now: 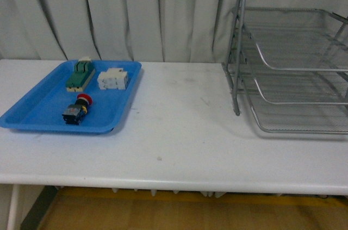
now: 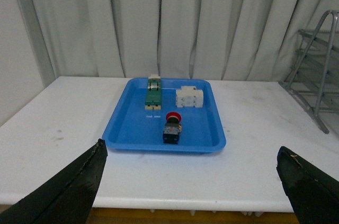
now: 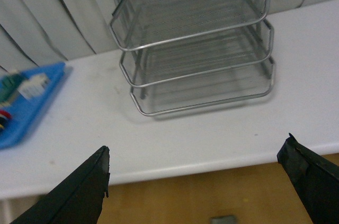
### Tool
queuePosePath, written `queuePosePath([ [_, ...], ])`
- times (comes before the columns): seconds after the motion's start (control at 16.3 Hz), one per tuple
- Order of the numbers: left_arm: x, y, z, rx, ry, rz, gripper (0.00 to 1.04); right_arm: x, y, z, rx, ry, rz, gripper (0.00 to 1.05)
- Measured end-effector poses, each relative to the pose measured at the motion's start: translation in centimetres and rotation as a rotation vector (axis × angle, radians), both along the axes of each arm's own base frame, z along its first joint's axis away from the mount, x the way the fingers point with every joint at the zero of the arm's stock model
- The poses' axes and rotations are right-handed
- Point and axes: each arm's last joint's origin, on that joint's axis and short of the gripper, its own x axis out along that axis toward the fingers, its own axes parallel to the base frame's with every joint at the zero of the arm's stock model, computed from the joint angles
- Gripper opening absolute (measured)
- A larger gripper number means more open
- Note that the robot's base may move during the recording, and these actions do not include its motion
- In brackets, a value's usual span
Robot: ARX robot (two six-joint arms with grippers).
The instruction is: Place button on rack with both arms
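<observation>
The button (image 2: 172, 126) was found lying in the blue tray (image 2: 127, 123), well ahead of the left jaws and roughly centred between them, its long axis seemingly pointed away, red cap farthest, while both left and right jaws were held wide apart, empty, the rack (image 3: 196, 49) facing the right pair.

Shows red-capped button (image 1: 77, 109) on its side near tray's (image 1: 43, 105) front edge; silver three-tier rack (image 1: 304, 69) upright at table's (image 1: 179, 132) right edge.

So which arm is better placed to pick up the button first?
Left. The button lies in the blue tray straight ahead of the open left claw; the right claw faces the rack.
</observation>
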Motion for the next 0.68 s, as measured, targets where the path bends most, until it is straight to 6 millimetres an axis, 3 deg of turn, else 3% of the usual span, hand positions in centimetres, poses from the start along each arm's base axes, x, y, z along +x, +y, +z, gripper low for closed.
queuePosePath([
  [0.25, 0.0, 0.0, 0.0, 0.000, 0.000, 0.000, 0.98, 4.1, -0.6, -2.5, 0.407, 0.021, -0.015, 0.98],
  [0.43, 0.0, 0.0, 0.0, 0.000, 0.000, 0.000, 0.98, 8.5, -1.1, -3.9, 0.606, 0.004, -0.036, 0.98],
  [0.55, 0.0, 0.0, 0.0, 0.000, 0.000, 0.000, 0.98, 11.2, -1.4, -6.7, 0.731, 0.123, -0.101, 0.98],
  [0.68, 0.0, 0.0, 0.0, 0.000, 0.000, 0.000, 0.98, 14.3, -1.8, -7.2, 0.821, 0.101, -0.134, 0.98],
])
